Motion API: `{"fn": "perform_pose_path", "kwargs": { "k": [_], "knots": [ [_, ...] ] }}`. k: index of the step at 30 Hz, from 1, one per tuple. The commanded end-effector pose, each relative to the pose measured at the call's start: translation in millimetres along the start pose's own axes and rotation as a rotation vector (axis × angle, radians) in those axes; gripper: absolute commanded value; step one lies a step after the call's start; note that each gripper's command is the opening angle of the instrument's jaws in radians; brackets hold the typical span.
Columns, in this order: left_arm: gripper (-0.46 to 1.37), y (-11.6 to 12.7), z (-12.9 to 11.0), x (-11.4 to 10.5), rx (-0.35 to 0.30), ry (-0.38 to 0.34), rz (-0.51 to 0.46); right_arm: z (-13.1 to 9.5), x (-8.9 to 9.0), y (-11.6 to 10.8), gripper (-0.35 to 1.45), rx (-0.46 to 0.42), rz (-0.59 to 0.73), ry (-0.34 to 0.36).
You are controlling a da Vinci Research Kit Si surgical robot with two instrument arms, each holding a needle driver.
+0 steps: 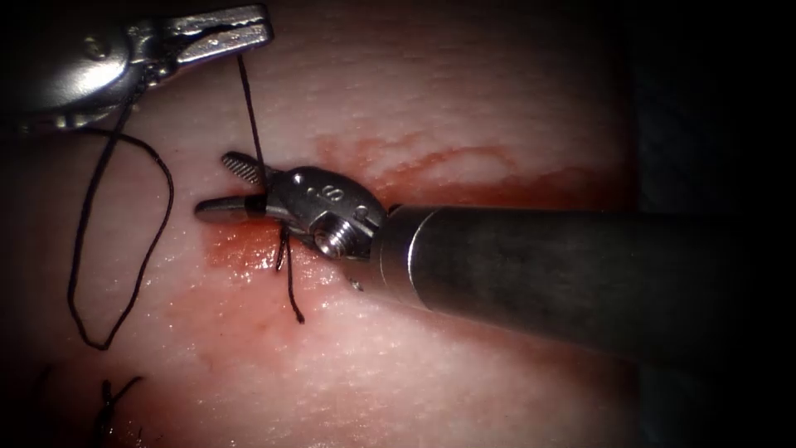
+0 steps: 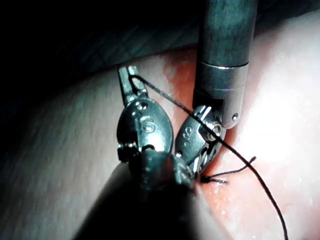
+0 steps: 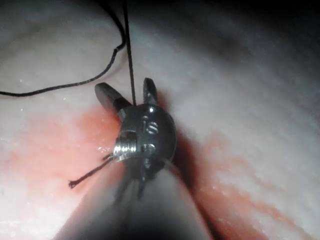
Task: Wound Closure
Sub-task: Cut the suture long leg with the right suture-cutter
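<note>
I cannot make out the needle. My left gripper point(image 1: 249, 29) is closed on the thread point(image 1: 249, 104), which runs taut down from it into the gap of my right gripper point(image 1: 228, 187), whose jaws stand apart around the strand. Below them a short thread end point(image 1: 292, 290) lies on the tissue point(image 1: 464, 99) amid red fluid point(image 1: 240, 249). A slack loop point(image 1: 124, 249) trails left, its far part lost in the dark

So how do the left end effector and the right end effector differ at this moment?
The left end effector is shut on the thread and holds it taut; the right end effector is open, with that thread running between its jaws. The left one is raised above the tissue; the right one lies low over the red fluid. Both are steel needle drivers.
</note>
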Motion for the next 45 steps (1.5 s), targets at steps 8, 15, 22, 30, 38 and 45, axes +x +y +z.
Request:
{"fn": "perform_pose_path", "kwargs": {
  "k": [8, 15, 22, 30, 38, 45],
  "knots": [
    [-0.35, -0.1, 0.6, 0.9, -0.024, 0.014, 0.003, 0.0, 0.0, 0.1, 1.11, 0.007, -0.002, 0.0],
    [-0.35, 0.4, 1.1, 0.9, -0.03, 0.018, 0.004, 0.0, 0.0, 0.0, 0.81, 0.001, -0.001, 0.006],
    [-0.35, 0.5, 1.1, 0.9, -0.03, 0.019, 0.004, -0.1, 0.0, -0.2, -0.35, 0.0, -0.001, 0.012],
    [-0.35, 0.6, 1.0, 0.9, -0.03, 0.019, 0.004, -0.1, 0.0, -0.3, -0.35, -0.027, -0.001, 0.011],
    [-0.35, 0.5, 0.9, 1.0, -0.033, 0.019, 0.003, -1.2, -0.1, -0.3, -0.35, -0.019, -0.002, -0.024],
    [-0.35, 0.3, 0.9, 1.0, -0.036, 0.023, 0.009, -1.7, -0.1, -0.1, -0.15, 0.007, -0.02, -0.004]
  ]
}}
